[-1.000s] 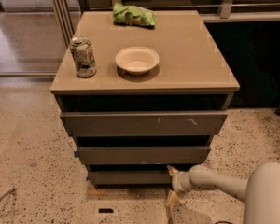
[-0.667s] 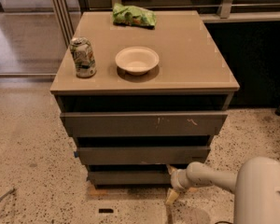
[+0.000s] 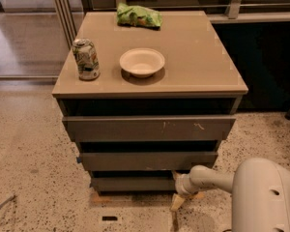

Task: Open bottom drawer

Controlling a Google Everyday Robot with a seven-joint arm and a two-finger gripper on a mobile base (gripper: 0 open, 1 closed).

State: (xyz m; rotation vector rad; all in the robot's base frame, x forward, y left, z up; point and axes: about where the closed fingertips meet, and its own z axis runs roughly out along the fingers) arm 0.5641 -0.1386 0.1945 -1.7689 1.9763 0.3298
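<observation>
Camera view. Bottom drawer [image 3: 130, 183]: lowest front of cabinet [image 3: 198, 57], just above floor. My gripper [image 3: 177, 190]: low at cabinet's front right, at bottom drawer's right end; grip state, open. Cabinet top: can [image 3: 85, 58] left, bowl [image 3: 142, 62] centre, green bag [image 3: 138, 16] rear.

Arm [image 3: 263, 192] nearer pincer [image 3: 176, 191] by bottom drawer [image 3: 130, 183]

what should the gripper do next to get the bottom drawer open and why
Likely a short pull straight out from the cabinet. The gripper is low at the right end of the bottom drawer, close to its front, and that drawer does not look pulled out yet.
</observation>
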